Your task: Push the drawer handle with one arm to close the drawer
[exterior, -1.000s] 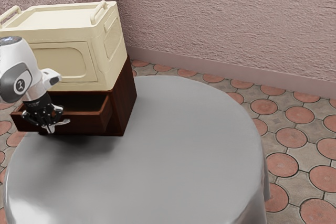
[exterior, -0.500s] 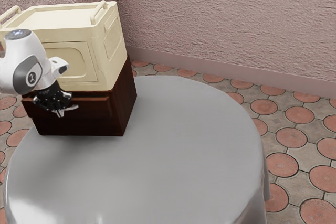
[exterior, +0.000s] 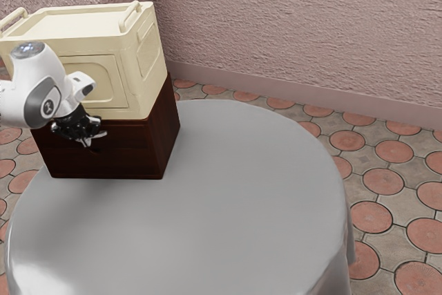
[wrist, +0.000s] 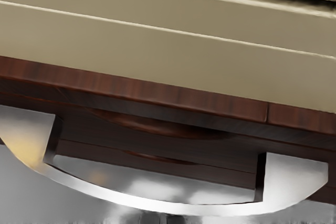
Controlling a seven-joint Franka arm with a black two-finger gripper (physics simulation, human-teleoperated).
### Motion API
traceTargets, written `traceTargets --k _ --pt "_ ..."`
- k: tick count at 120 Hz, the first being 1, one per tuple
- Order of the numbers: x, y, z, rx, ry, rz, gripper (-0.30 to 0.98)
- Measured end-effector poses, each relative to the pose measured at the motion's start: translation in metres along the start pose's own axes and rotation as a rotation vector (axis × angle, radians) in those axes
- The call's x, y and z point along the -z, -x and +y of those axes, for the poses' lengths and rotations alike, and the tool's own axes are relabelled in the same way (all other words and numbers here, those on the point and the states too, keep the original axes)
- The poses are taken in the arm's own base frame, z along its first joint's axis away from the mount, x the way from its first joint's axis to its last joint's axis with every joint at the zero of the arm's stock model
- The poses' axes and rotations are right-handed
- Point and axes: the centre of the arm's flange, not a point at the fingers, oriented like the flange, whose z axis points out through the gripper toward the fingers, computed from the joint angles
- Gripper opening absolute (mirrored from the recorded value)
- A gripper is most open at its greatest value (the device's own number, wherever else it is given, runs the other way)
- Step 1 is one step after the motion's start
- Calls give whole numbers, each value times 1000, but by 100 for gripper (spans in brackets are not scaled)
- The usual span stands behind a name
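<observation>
The rough pinkish wall (exterior: 297,25) is the largest thing, standing behind everything, and below it lies the floor (exterior: 383,181) with round reddish tiles set among greyish ones. Then comes the round table (exterior: 228,212), which wears a smooth grey cover. On it, at the exterior view's left, stands the dark brown wooden cabinet (exterior: 166,132), and on top of this cabinet rests the big cream box (exterior: 139,67), with a raised handle at each of its two upper ends. The white arm (exterior: 43,91) enters from the exterior view's left and reaches to the front of the cabinet. The drawer (exterior: 128,140) is in the upper part of the cabinet, below the cream box; it is pushed in, and its front lies about even with the cabinet's body. My black gripper (exterior: 84,137) is low at this front, close by the handle, tilted somewhat. I cannot tell if it is spread or pressed together, and I also cannot tell if it touches the metal. The smallest thing is the drawer handle (wrist: 194,209), silver and shiny, with two broad ends and a curved bar between them, which bows out away from the wood. Behind the bar, the dark wood shows a shallow curved hollow (wrist: 157,124).
</observation>
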Motion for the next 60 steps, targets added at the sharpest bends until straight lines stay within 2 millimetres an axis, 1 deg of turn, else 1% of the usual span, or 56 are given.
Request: traceTargets --k 5,8,13,18,24,26,30,33,39,46,52,60 --pt "-2 9 -1 4 -2 -20 -5" --pt "1 16 -3 13 -1 -31 -5" --pt "20 34 -3 29 6 -43 -4" --pt "40 52 6 32 18 -65 -3" --pt "57 72 26 24 39 -113 -2" --pt "62 77 37 11 49 -130 -2" --pt "78 80 69 -33 79 -149 2" --pt "92 75 91 -63 102 -158 6" --pt "133 52 142 -128 157 -156 14" --pt "175 28 191 -196 207 -156 26" --pt "204 17 216 -249 225 -152 35" --pt "241 9 234 -312 230 -138 44"
